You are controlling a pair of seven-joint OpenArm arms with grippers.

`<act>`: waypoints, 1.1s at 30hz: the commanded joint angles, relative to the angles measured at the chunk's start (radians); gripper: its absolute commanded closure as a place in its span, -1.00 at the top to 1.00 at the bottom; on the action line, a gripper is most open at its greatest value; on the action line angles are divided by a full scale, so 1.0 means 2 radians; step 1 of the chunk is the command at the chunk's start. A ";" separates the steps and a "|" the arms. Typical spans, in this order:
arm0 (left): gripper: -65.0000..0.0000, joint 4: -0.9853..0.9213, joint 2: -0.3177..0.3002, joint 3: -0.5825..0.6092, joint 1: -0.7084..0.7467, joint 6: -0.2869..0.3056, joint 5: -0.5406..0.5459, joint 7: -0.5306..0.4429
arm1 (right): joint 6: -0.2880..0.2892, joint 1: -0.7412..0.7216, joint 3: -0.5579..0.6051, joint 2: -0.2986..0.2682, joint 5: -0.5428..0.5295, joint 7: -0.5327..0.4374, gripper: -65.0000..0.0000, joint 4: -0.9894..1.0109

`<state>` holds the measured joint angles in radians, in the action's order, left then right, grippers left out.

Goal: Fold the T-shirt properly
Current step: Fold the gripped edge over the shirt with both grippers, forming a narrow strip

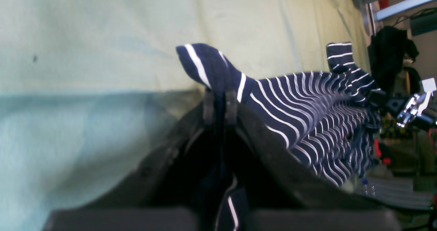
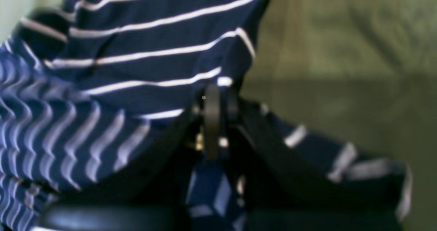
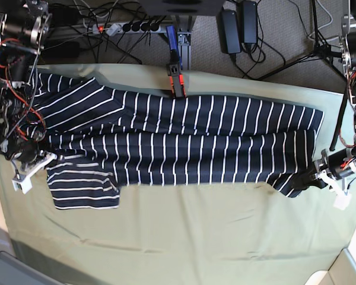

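The T-shirt lies stretched across the upper middle of the base view on the olive-green cloth that covers the table. Its long axis runs left to right across the frame, and its white stripes cross that axis. The sleeve end points to the frame's left, with one sleeve hanging toward the lower left. The hem end points to the right.

The left gripper, at the right edge of the base view, is clamped on the hem corner. In the left wrist view its fingertips pinch a raised fold of striped fabric.

The right gripper, at the left edge, is closed on the shirt near the sleeve. In the right wrist view its fingers grip bunched striped cloth, though that view is blurred.
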<state>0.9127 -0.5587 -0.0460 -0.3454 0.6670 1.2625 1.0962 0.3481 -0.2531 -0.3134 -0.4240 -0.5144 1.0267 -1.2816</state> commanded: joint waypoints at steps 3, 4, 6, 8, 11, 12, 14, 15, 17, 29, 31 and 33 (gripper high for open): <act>-1.00 0.018 -0.024 -0.002 0.000 0.016 0.040 0.008 | 0.021 0.012 -0.004 -0.030 -0.028 0.001 -1.00 -0.032; -1.00 0.026 -0.028 -0.002 0.006 0.016 0.044 0.014 | 0.021 0.020 -0.004 -0.036 -0.034 0.005 -1.00 -0.038; -1.00 0.053 -0.035 -0.002 0.023 0.016 0.046 0.019 | 0.021 0.036 -0.005 -0.046 -0.041 0.005 -1.00 -0.050; -1.00 0.091 -0.042 -0.002 0.044 0.016 0.045 0.019 | 0.021 0.049 -0.008 -0.054 -0.047 0.009 -1.00 -0.059; -1.00 0.153 -0.052 -0.002 0.080 0.016 0.043 0.020 | 0.021 0.069 -0.014 -0.065 -0.054 0.013 -1.00 -0.077; -1.00 0.171 -0.055 -0.002 0.091 0.016 0.043 0.021 | 0.021 0.076 -0.017 -0.067 -0.056 0.013 -1.00 -0.083; -1.00 0.194 -0.055 -0.002 0.108 0.016 0.042 0.023 | 0.021 0.089 -0.022 -0.070 -0.057 0.013 -1.00 -0.093; -1.00 0.199 -0.054 -0.002 0.114 0.016 0.041 0.023 | 0.021 0.093 -0.023 -0.070 -0.057 0.013 -1.00 -0.097; -1.00 0.200 -0.053 -0.002 0.120 0.016 0.039 0.023 | 0.021 0.103 -0.023 -0.070 -0.057 0.016 -1.00 -0.102; -1.00 0.200 -0.053 -0.002 0.135 0.016 0.028 0.022 | 0.021 0.142 -0.023 -0.068 -0.048 0.016 -1.00 -0.102; -1.00 0.200 -0.053 -0.002 0.135 0.016 0.028 0.017 | 0.020 0.139 -0.023 -0.068 -0.037 0.013 -0.88 -0.102; -1.00 0.200 -0.052 -0.002 0.135 0.016 0.028 0.015 | 0.020 0.138 -0.023 -0.068 -0.035 0.006 -0.22 -0.102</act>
<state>1.2968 -0.6453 -0.0441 -0.0582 0.6785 1.2987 1.1458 0.3481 0.0349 -0.3489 -0.5346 -0.5934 1.0489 -1.4734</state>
